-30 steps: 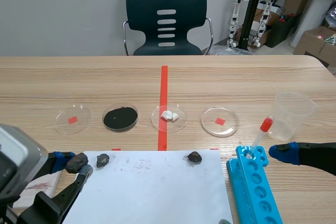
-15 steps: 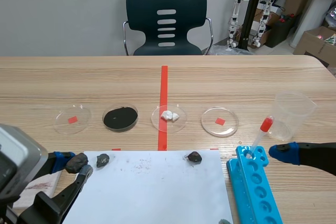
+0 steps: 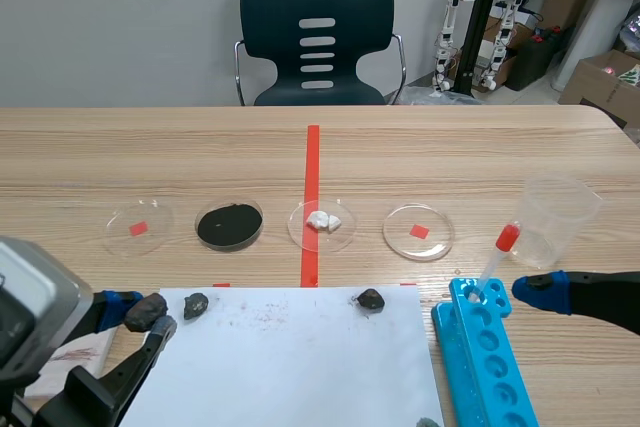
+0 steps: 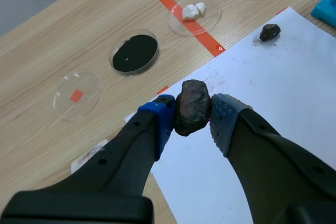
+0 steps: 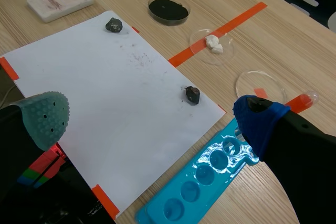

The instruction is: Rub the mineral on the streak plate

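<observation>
Clamping a dark reddish-brown mineral (image 4: 192,106) between its two dotted pads, the left gripper (image 4: 192,115) has its fingers parted only by the width of the stone, one pad on each side. The mineral sits by the far left corner of a white paper sheet (image 3: 300,357), clear of its surface. The streak plate (image 3: 70,362), a white tile with faint reddish marks, lies on the table (image 3: 200,147) just beside that corner, under the left arm and apart from the mineral. The right gripper (image 5: 152,121) is spread wide with nothing between its fingers and hangs over the right part of the sheet and a blue well tray (image 3: 485,352). A dropper with a red bulb (image 3: 497,257) leans out of the far end of the tray. Two smaller dark stones rest on the far edge of the sheet, one near the left corner (image 3: 196,304) and one right of the middle (image 3: 370,298). Beyond the sheet, four petri dishes form a row: an empty one (image 3: 138,227), one filled with black powder (image 3: 229,224), one holding white lumps (image 3: 322,222), and another empty one (image 3: 419,231). A clear plastic beaker (image 3: 555,222) stands to the right of the row. A dark chair (image 3: 317,37) stands behind the table.
</observation>
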